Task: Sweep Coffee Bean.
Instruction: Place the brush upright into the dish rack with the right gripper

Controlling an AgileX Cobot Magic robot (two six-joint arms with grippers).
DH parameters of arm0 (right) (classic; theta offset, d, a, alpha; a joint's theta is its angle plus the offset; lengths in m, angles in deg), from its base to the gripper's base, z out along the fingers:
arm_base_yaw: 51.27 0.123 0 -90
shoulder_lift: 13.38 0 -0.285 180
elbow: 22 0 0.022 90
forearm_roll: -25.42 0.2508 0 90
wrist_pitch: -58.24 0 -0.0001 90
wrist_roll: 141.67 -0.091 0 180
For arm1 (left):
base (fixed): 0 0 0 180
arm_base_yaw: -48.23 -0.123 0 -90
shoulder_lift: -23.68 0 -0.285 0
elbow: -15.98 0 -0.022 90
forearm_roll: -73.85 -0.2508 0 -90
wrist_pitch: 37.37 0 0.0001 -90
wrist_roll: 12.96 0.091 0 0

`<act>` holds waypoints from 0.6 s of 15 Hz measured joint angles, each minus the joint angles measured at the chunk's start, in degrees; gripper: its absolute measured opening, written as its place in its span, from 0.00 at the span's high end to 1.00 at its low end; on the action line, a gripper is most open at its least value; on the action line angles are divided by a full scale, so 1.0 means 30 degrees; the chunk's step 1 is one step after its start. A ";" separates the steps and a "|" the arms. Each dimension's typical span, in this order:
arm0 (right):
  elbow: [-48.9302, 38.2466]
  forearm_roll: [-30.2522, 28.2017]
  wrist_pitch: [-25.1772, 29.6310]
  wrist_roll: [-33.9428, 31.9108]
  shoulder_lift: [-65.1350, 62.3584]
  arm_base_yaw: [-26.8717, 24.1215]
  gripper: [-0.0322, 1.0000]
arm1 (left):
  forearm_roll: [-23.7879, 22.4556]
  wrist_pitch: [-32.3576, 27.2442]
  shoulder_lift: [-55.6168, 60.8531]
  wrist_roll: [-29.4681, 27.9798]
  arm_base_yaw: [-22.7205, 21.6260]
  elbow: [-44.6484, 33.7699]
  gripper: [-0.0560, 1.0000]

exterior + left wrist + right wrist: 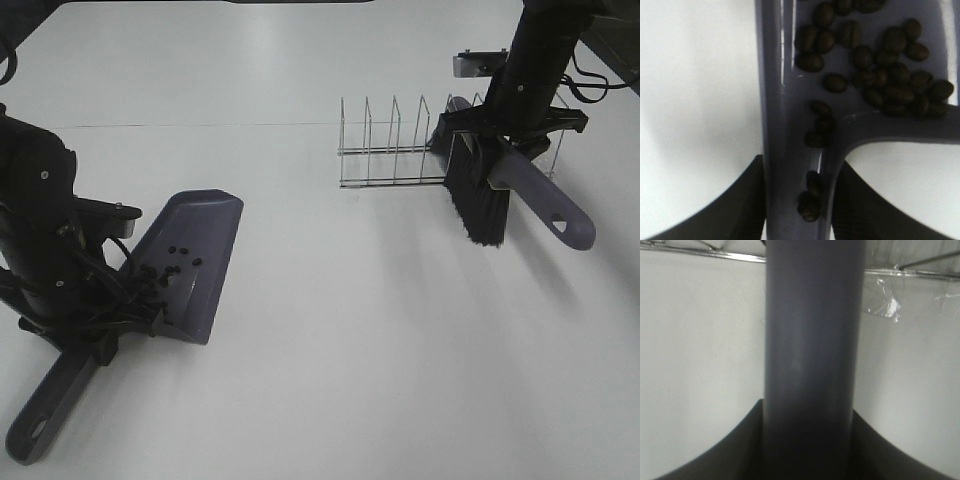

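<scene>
**Beans in the pan; both tools in hand**

Surface (330,380): white and flat. From the high view I find no loose beans on it, though single ones could escape notice at this range.

Wire rack (390,152): stands toward 1 o'clock, empty slots upright.

Dustpan (200,255): purple-grey, toward 8 o'clock, mouth pointing to 12. The left fingers (737,205) are pinched on its handle, one either side.

Brush (478,195): at the rack's 3 o'clock end, bristles down. The right fingers (730,445) are clamped on its handle. Whether the bristles touch the surface, I cannot tell.

Coffee beans (890,75): a few dozen, all seen inside the dustpan, heaped at the handle end, several lodged in the handle channel close to the left fingers.

Assessment: the beans are light, hard and smooth, and will roll at any tilt toward the mouth. They should be handled only through the pan, gripped at its handle and kept tipped back.
</scene>
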 joint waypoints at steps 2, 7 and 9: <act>0.1184 0.0229 0.0057 -0.0344 0.0630 -0.0038 0.64 | 0.0000 0.0000 0.0000 0.0000 0.0000 0.0000 0.65; 0.2998 0.0401 0.0134 -0.1165 0.1299 -0.0038 0.64 | 0.0000 0.0000 0.0000 0.0000 0.0000 0.0000 0.65; 0.3018 0.0439 0.0095 -0.1356 0.1318 -0.0038 0.64 | 0.0000 0.0000 0.0000 0.0000 0.0000 0.0000 0.65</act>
